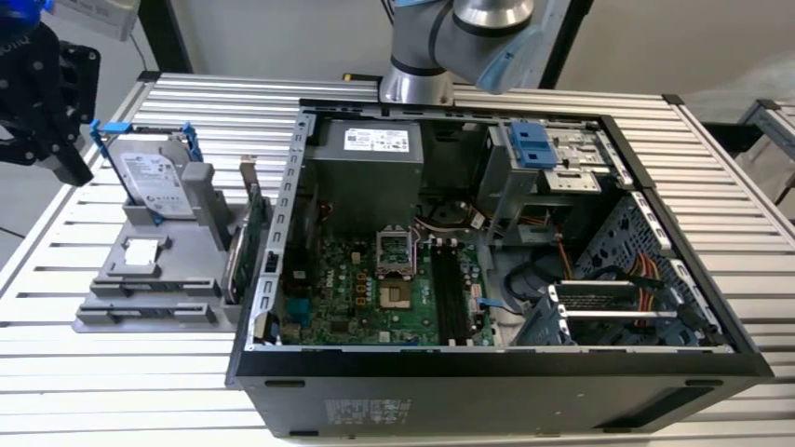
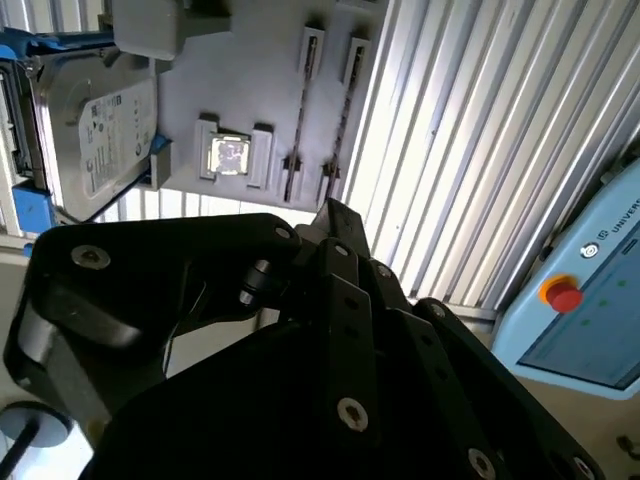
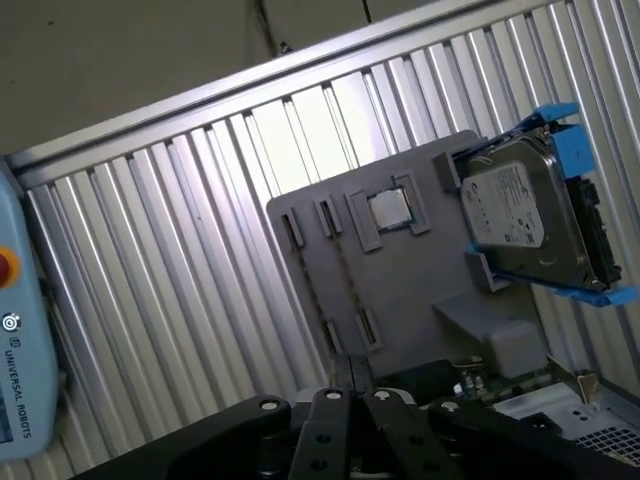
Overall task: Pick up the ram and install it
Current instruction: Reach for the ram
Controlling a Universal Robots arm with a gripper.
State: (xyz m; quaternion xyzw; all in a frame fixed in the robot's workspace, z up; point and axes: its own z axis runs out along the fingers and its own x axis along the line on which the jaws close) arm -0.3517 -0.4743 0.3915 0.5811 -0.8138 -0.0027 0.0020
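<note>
- Pincer (image 1: 62, 158), upper left of the exterior view: cut by the frame's left edge.
- Robot arm (image 1: 453, 37): cut off at the top edge.
- Green card (image 1: 245, 244): seen edge-on, its face hidden.
- Memory slots (image 1: 450, 298): too dark and small to tell what sits in them.
- Computer case (image 1: 497, 396): its underside is just above the lower edge.

Printed labels noted on hard drive (image 1: 158, 183) at nine o'clock of computer case (image 1: 497, 365), power supply (image 1: 367, 160) at twelve o'clock, teach pendant (image 2: 585, 320); wording not transcribed.
</note>
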